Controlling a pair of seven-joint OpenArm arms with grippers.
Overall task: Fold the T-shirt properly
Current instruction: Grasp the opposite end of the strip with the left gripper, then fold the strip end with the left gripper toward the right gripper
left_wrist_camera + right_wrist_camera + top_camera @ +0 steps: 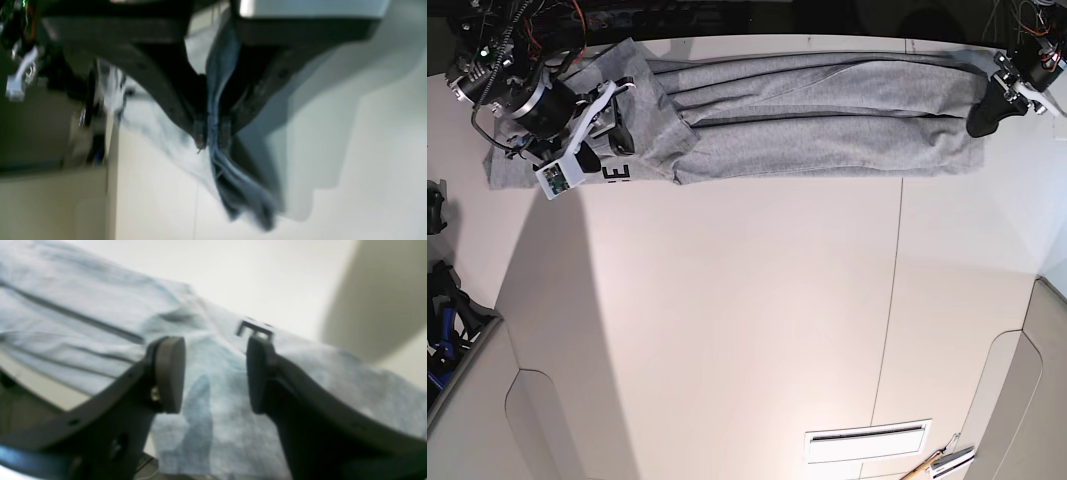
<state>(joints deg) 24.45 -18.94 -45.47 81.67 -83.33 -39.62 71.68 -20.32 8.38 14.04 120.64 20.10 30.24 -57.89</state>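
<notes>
Far left of your base view: dark gear [447, 310] sits off the table's edge, cables and wiring [497, 20] along the back corner.

The table [727, 330] is pale cream, matte, split by a seam [889, 300] running front to back. Curved cut-outs at both near corners. A slotted vent plate [867, 441] sits flush near the front edge, with a small tool [937, 465] just right of it; what kind it is, you can't tell.

The T-shirt [807, 130] lies stretched lengthwise along the far edge, bunched into long folds, with dark lettering [617, 172] showing at its left end.

Your right gripper [215, 373] is over that left end, jaws partly open, grey cloth visible between the pads [170, 373] but nothing pinched. The tips are well above the fabric, not touching it.

Far right: your left gripper [212, 133] has its fingertips [199, 131] drawn nearly together on a fold of shirt fabric, cloth running up between the jaws and hanging below them. In the base view it sits at the shirt's right end, by the table's back corner.
</notes>
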